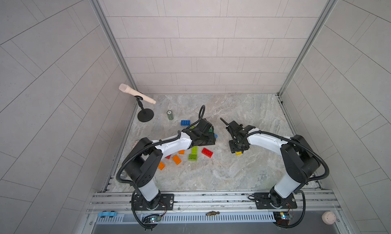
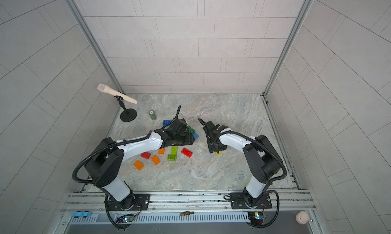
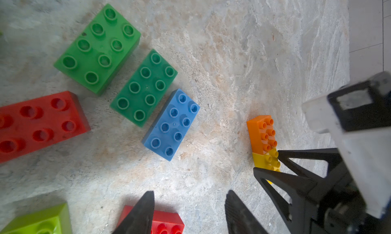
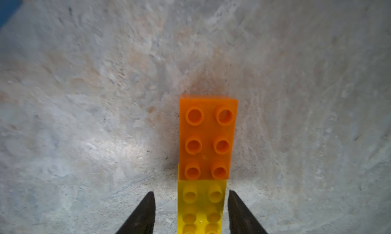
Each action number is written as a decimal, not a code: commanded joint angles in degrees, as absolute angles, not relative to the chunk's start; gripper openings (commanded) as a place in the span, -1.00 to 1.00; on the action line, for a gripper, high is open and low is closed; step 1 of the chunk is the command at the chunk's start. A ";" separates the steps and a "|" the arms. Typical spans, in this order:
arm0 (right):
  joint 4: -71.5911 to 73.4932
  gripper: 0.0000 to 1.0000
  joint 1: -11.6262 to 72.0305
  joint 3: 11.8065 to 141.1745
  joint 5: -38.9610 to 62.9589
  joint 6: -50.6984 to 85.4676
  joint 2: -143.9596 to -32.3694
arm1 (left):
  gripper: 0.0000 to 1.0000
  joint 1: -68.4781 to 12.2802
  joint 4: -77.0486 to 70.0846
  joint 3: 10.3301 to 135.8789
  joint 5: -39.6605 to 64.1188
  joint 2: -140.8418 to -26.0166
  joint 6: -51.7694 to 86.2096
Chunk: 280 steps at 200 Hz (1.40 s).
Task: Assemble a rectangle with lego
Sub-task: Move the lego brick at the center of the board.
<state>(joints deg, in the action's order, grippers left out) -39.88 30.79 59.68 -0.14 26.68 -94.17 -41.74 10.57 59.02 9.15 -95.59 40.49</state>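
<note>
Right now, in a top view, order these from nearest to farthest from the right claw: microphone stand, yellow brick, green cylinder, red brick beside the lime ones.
1. yellow brick, right under the right claw
2. red brick, toward the left arm
3. green cylinder, farther back on the left
4. microphone stand, back left corner

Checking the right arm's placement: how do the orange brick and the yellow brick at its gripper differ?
The orange brick lies wholly beyond the right gripper; the yellow brick sits between its open fingers, ungripped. Colour differs: orange brick versus yellow brick. Both lie studs-up, touching, in one line.
</note>
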 commanded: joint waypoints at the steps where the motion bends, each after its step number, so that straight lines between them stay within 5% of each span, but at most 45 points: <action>1: -47.01 0.29 29.77 63.18 0.79 25.28 -88.59 | 0.18 -40.59 11.74 60.53 5.22 -90.61 36.56; 47: -51.75 0.25 30.30 66.98 2.87 25.31 -83.31 | 0.21 -39.88 12.82 57.56 -2.68 -82.07 28.74; 102: -44.45 0.25 46.83 68.27 -1.04 25.95 -91.22 | 0.25 -38.91 16.26 43.78 -14.17 -70.89 34.16; 139: -41.88 0.34 52.63 74.06 0.88 19.63 -101.17 | 0.22 -25.86 27.63 41.81 -6.11 -67.91 37.70; 185: -42.14 0.36 52.92 80.83 0.36 14.31 -110.96 | 0.23 -24.61 28.36 41.14 -5.90 -64.71 37.57; 247: -43.15 -0.02 51.57 85.81 2.04 16.59 -117.83 | 0.22 -24.53 25.00 39.98 -1.63 -64.86 37.55; 280: -44.40 -0.35 47.88 80.08 1.46 25.62 -112.26 | 0.19 -25.10 23.95 40.91 1.17 -66.18 36.74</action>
<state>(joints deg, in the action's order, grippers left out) -41.50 50.89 83.99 2.39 18.46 -117.10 -24.77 25.19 40.23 -1.10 -65.69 36.99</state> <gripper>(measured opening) 0.362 0.602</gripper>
